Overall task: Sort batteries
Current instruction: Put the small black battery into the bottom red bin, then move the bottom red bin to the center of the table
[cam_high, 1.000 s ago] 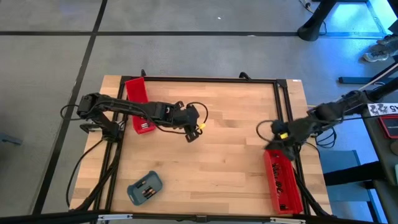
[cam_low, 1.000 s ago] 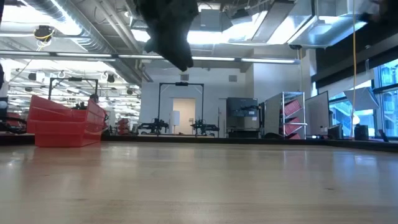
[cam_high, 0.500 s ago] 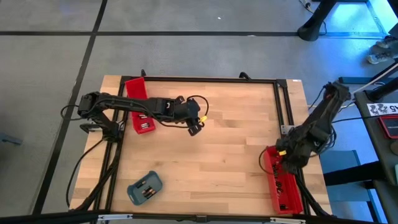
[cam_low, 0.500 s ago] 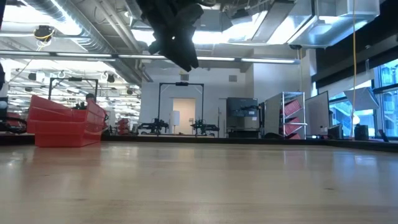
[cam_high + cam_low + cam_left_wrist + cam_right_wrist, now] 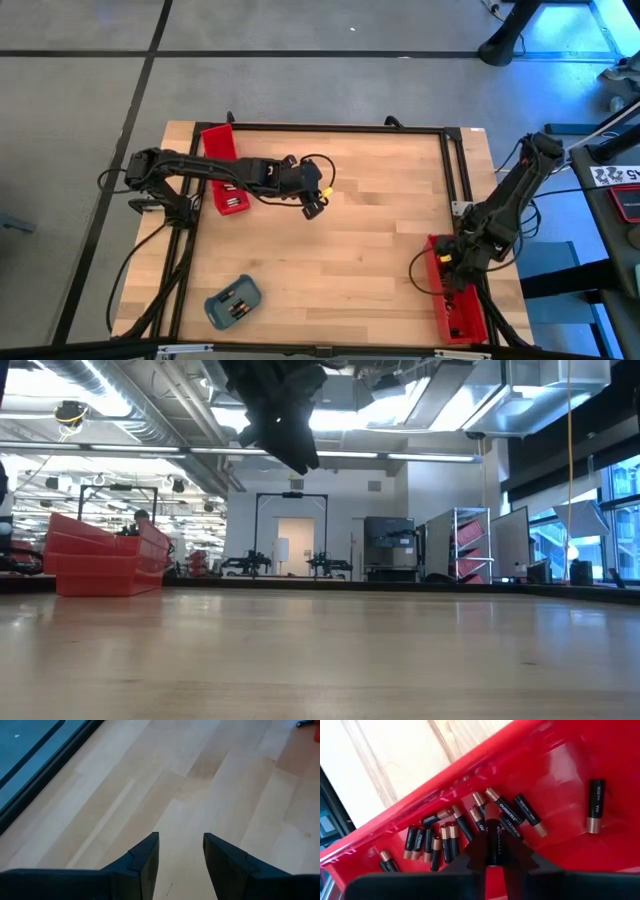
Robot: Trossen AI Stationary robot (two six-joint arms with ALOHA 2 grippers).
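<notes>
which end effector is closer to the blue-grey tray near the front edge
Left. The left end effector hangs over the table's middle, up and right of the blue-grey tray. The right end effector is over the red tray at the far right edge.

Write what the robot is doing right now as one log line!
right tool: over red tray, nearly shut, empty | left tool: open, empty, above bare table | batteries: lying in tray

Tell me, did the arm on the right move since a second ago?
Yes. In the high view the right gripper has come down along the table's right edge, from beside the far end of the long red tray to over the tray itself.
</notes>
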